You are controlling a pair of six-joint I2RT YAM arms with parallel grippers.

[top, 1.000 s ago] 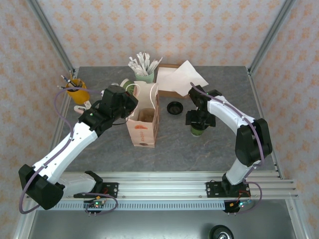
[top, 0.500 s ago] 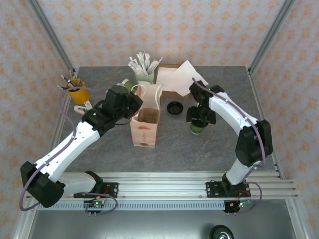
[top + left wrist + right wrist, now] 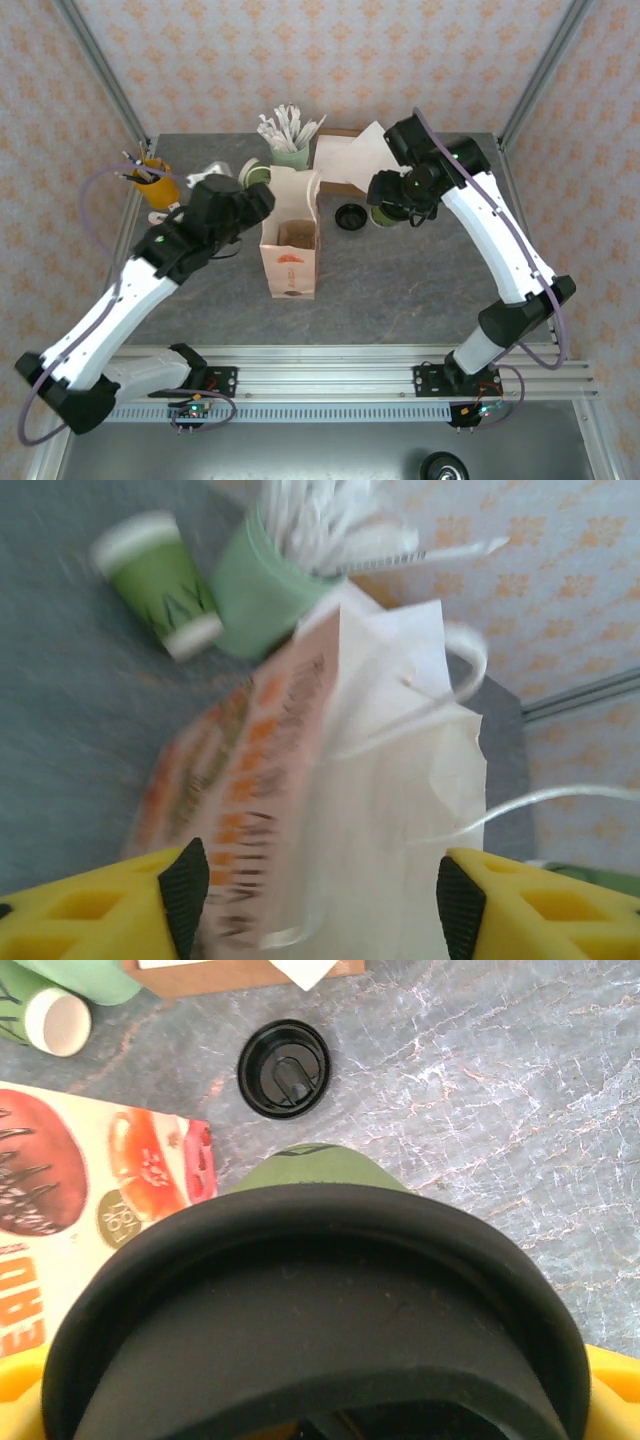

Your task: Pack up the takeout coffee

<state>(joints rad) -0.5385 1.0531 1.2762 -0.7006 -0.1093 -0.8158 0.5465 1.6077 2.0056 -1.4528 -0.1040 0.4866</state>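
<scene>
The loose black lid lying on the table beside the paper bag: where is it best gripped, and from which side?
Pinch the black lid across its outer rim, at two opposite edges, coming straight down from above. It lies flat on the table and is low, so a sideways approach would find almost no wall to hold. The table around it looks free on all sides.

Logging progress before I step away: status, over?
Right gripper shut on takeout coffee, aloft beside the bag. Left gripper open at bag rim. Nothing between coffee and bag.
</scene>
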